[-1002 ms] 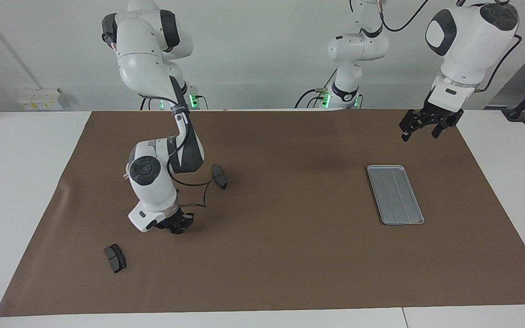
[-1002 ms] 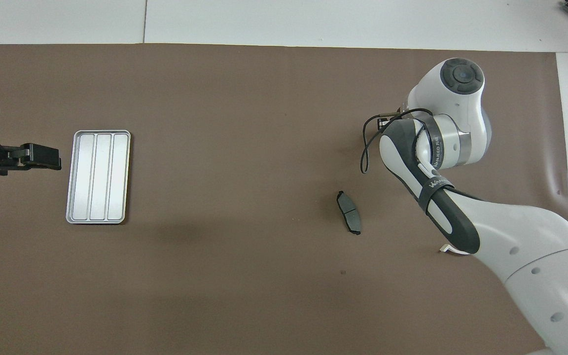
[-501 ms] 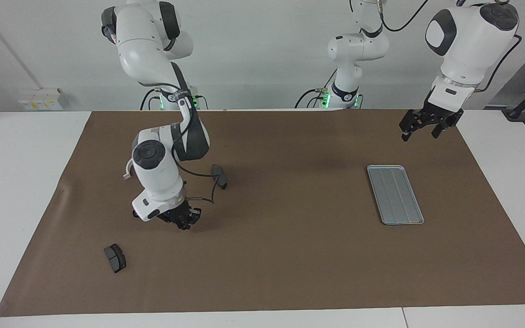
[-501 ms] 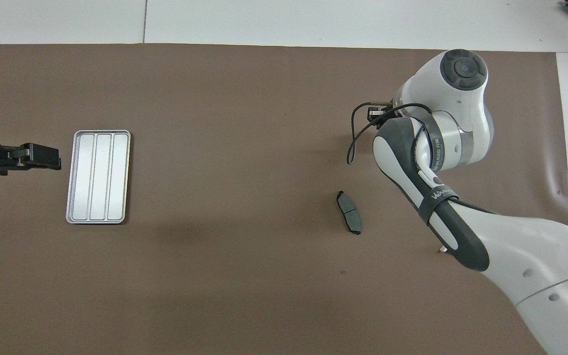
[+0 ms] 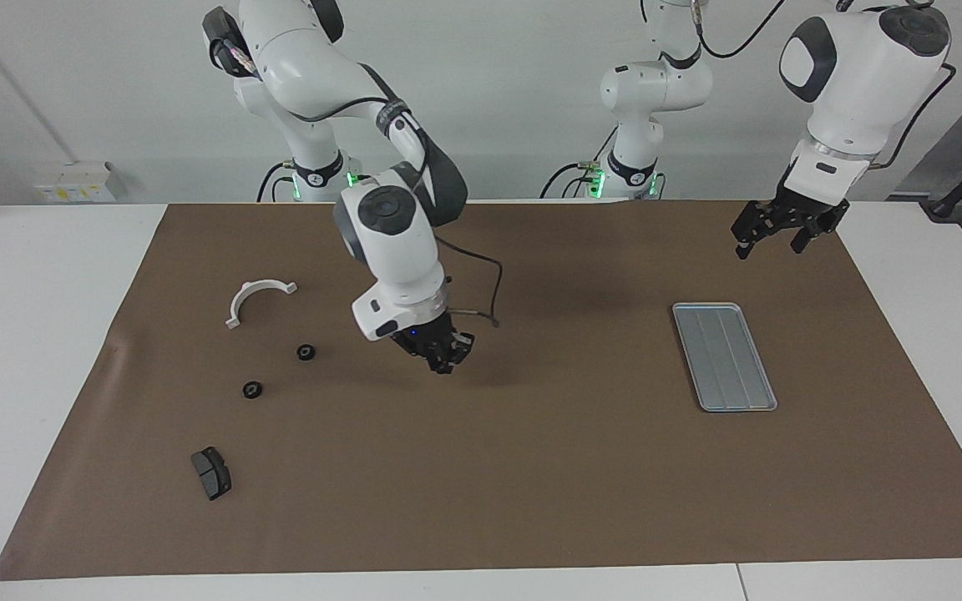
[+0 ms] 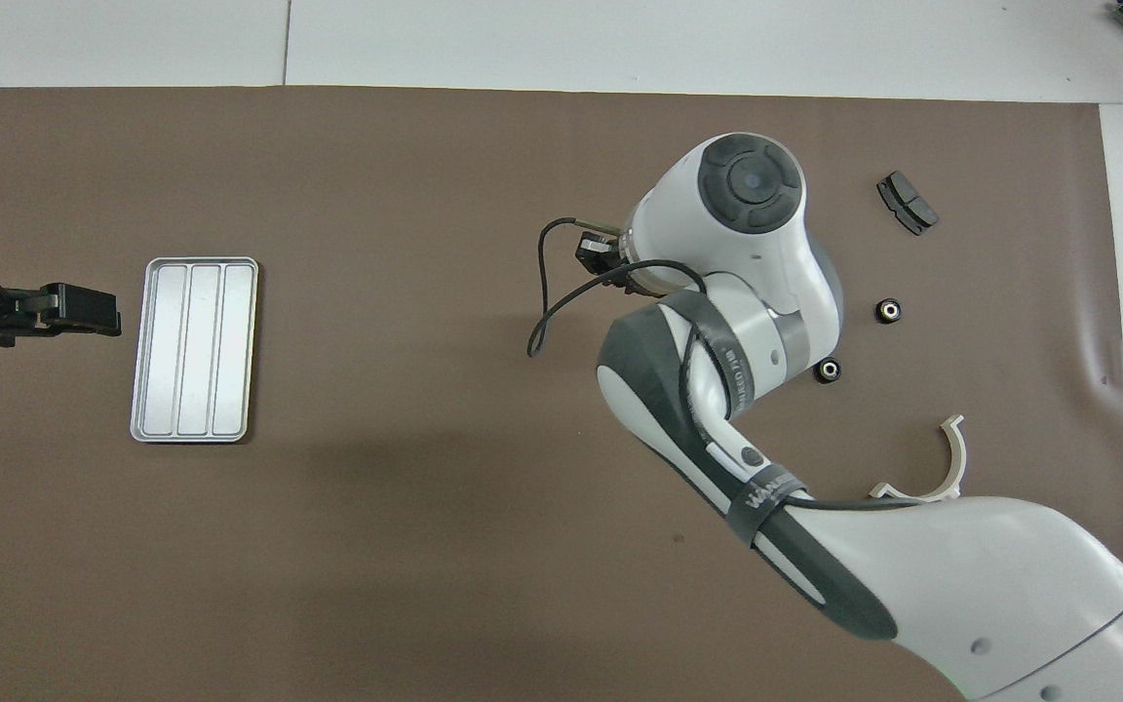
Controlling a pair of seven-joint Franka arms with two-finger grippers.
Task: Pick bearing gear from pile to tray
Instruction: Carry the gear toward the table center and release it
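My right gripper (image 5: 446,361) hangs over the brown mat between the pile and the tray, fingers close together on a small dark bearing gear; it also shows in the overhead view (image 6: 593,255). The pile lies toward the right arm's end: a white half-ring bracket (image 5: 257,298), two black round pieces (image 5: 306,352) (image 5: 252,390) and a dark pad block (image 5: 211,472). The second pad block is hidden by the right arm. The silver ridged tray (image 5: 723,356) lies empty toward the left arm's end. My left gripper (image 5: 773,238) waits open in the air beside the tray.
A brown mat (image 5: 548,467) covers the table. The right arm's cable (image 6: 552,312) loops out beside its wrist. The bracket (image 6: 932,468), round pieces (image 6: 888,311) and pad block (image 6: 907,203) also show in the overhead view, as does the tray (image 6: 194,349).
My right gripper has risen from the pile and swung toward the tray, uncovering the bracket and two round pieces and covering one pad block. The left arm has not moved.
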